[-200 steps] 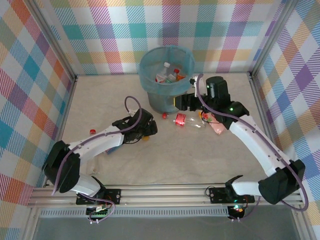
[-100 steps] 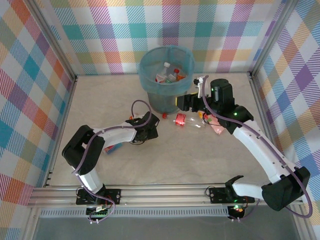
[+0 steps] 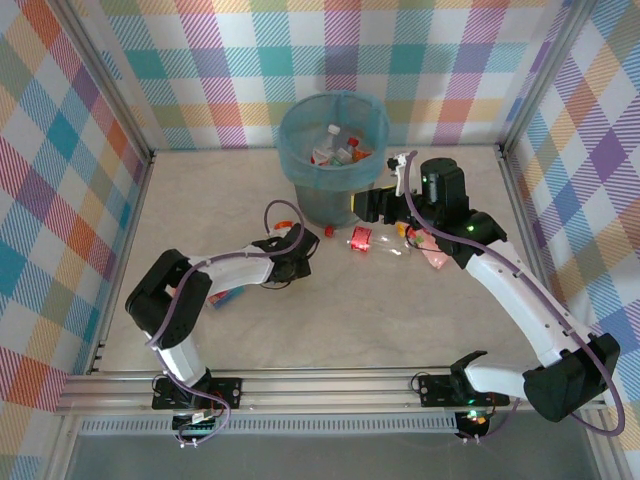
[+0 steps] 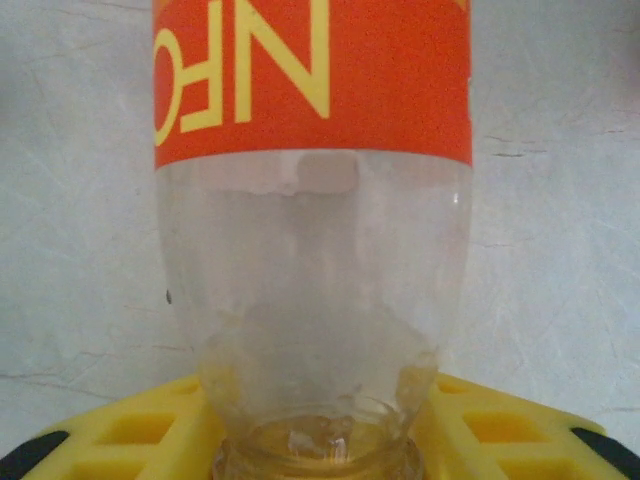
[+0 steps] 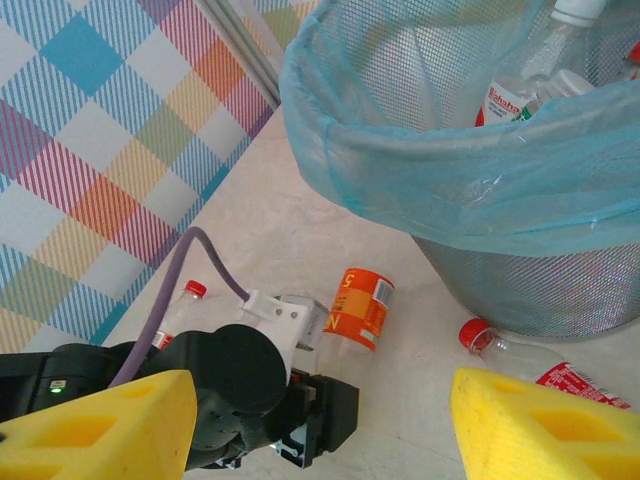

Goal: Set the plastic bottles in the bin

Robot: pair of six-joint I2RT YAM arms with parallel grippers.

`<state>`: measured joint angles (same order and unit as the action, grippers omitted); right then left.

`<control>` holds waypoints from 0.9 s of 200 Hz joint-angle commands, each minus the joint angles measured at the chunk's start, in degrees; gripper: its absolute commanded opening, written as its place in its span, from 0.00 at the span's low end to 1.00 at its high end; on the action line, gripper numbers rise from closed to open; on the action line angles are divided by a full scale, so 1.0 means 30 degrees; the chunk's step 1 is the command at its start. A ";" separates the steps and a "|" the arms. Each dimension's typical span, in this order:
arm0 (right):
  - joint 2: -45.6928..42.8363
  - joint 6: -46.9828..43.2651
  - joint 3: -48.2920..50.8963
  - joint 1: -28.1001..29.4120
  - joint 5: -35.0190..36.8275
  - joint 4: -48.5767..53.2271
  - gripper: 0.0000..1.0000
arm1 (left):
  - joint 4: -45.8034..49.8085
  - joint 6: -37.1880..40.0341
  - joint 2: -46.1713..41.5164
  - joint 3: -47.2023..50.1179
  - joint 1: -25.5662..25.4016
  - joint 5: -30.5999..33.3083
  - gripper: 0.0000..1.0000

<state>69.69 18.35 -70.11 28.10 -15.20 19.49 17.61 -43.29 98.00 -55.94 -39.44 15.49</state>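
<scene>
An orange-labelled plastic bottle (image 4: 312,80) lies on the table, its clear narrow end squeezed between my left gripper's (image 4: 315,445) yellow pads. In the top view this left gripper (image 3: 288,248) sits just left of the bin's base, and the bottle's orange label (image 3: 283,222) points toward the bin. The bin (image 3: 292,150) is a grey mesh basket with a light-blue bag over its rim (image 5: 450,190), and several bottles lie inside it. My right gripper (image 3: 373,206) hangs beside the bin's right side, open and holding nothing (image 5: 320,430). A red-capped, red-labelled bottle (image 3: 365,240) lies below it.
More bottles lie right of the bin under my right arm, one pink (image 3: 436,256). Another bottle (image 3: 226,296) shows beside my left arm, and a red-capped one (image 5: 188,292) lies behind that arm. Metal frame rails and plaid walls enclose the table.
My left arm has lowered its gripper onto the orange-labelled bottle on the table. My right arm has shifted slightly right and then held still.
</scene>
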 commanded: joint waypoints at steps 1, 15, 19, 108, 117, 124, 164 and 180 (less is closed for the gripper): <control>-0.0130 0.0172 -0.0445 -0.0020 -0.0024 -0.0382 0.68 | -0.0062 0.0368 -0.1757 0.0401 0.0168 0.0364 0.43; -0.0064 0.0173 -0.0664 -0.0016 -0.0030 -0.0328 0.68 | 0.0157 0.0646 -0.2683 0.0579 0.0169 0.0483 0.36; -0.0042 0.0176 -0.0747 -0.0020 -0.0003 -0.0307 0.68 | 0.0188 0.0734 -0.2996 0.0640 0.0154 0.0514 0.35; 0.1495 0.0472 -0.4368 -0.0011 -0.3353 -0.1169 0.67 | -0.1293 0.6019 -1.6338 0.4803 -0.0719 0.3355 0.15; 0.1787 0.0419 -0.4824 0.0009 -0.4288 -0.1497 0.68 | -0.1793 0.7166 -1.7890 0.5427 -0.0739 0.2621 0.12; 0.2042 0.0433 -0.5144 0.0052 -0.4985 -0.1709 0.68 | -0.1789 0.7919 -1.8882 0.5599 -0.0738 0.1985 0.08; 0.4389 -0.1029 -0.8485 0.1419 -0.7876 -0.0464 0.72 | 0.0019 1.0276 -2.1811 0.5259 -0.0754 -0.2214 0.07; 0.5329 -0.1787 -0.9870 0.2353 -0.8087 0.0585 0.75 | -0.0060 1.0625 -2.2347 0.5291 -0.0794 -0.3434 0.07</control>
<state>82.11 17.89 -93.38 31.38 -33.23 17.89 16.40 -17.28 33.15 -40.10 -41.30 14.22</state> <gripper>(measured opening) 0.723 0.403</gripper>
